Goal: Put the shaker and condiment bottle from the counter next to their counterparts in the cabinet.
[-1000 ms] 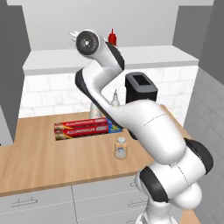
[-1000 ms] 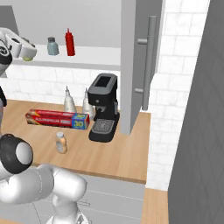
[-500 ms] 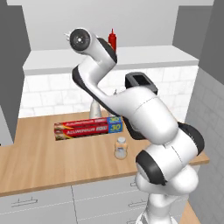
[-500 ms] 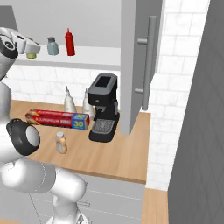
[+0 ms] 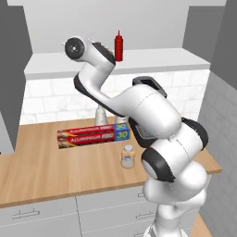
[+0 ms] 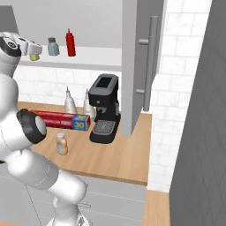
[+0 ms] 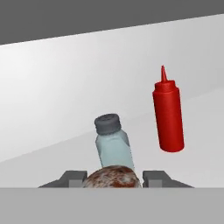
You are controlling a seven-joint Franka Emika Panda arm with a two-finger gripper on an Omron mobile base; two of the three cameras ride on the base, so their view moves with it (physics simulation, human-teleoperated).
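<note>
The gripper (image 7: 112,177) pinches what seems to be the shaker (image 6: 35,55) at the cabinet (image 6: 92,55) shelf edge, and should set it upright just beside the grey-blue shaker (image 7: 113,143) without knocking it.

Glossy white arm (image 5: 152,115), dark joints

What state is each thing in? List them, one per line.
Tool: shut on the shaker.
Shaker: held up at the cabinet shelf.
Condiment bottle: upright on the counter.
Grey-blue shaker: standing on the shelf.
Red squeeze bottle: standing, capped.
</note>
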